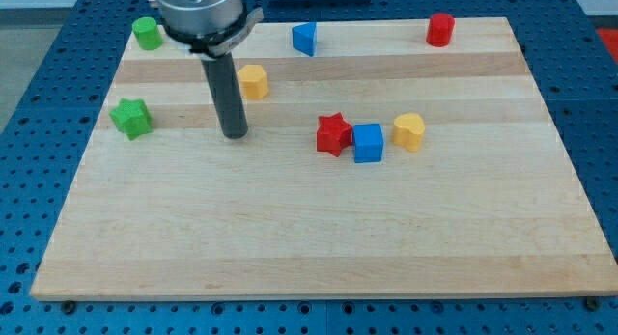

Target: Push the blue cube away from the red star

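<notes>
The blue cube (368,143) sits near the board's middle, touching the red star (334,134) on its left side. My tip (235,135) rests on the board well to the view's left of the red star, about a hundred pixels from it. The tip touches no block. A yellow heart-shaped block (409,131) lies just right of the blue cube, a small gap apart.
A yellow block (253,81) sits just up and right of the rod. A green star (130,117) lies at the left, a green cylinder (147,33) at top left, a blue triangular block (305,38) at top middle, a red cylinder (440,29) at top right. The wooden board (309,248) ends near every block at the top.
</notes>
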You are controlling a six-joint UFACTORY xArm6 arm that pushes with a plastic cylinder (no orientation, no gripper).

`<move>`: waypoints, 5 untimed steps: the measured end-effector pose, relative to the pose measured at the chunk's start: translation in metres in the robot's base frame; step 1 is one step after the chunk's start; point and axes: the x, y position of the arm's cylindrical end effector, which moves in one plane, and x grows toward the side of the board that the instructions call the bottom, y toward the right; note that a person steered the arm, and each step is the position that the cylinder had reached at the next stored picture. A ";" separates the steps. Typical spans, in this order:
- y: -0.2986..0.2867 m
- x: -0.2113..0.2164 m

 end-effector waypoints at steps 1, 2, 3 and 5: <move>0.049 -0.001; 0.086 -0.010; 0.126 -0.017; 0.203 0.057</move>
